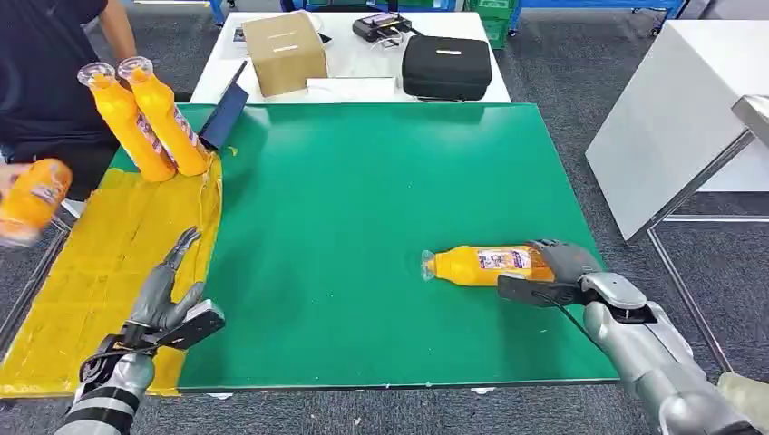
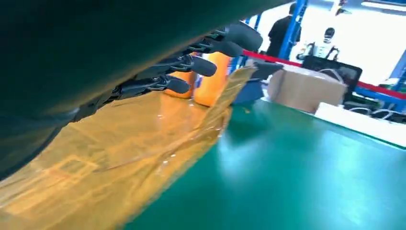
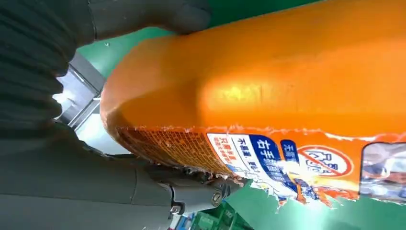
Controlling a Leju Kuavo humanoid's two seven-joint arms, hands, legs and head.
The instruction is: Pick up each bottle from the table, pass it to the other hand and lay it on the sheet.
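Observation:
An orange bottle [image 1: 485, 265] [image 3: 287, 81] lies on its side on the green table [image 1: 363, 199], cap pointing left. My right hand [image 1: 567, 263] [image 3: 52, 158] wraps its base end, the thumb [image 3: 143, 17] against the near side and fingers over the top. Two more orange bottles [image 1: 127, 118] [image 1: 168, 113] [image 2: 210, 81] stand side by side at the far end of the yellow sheet [image 1: 109, 263] [image 2: 119, 158]. My left hand [image 1: 168, 290] hovers over the sheet's near part, its fingers [image 2: 191, 64] spread and holding nothing.
A person in dark clothes [image 1: 45, 72] stands at the far left and holds another orange bottle [image 1: 32, 201], blurred. Behind the green table a white table carries a cardboard box [image 1: 283, 50] and a black case [image 1: 446, 65]. Another white table [image 1: 671, 118] stands to the right.

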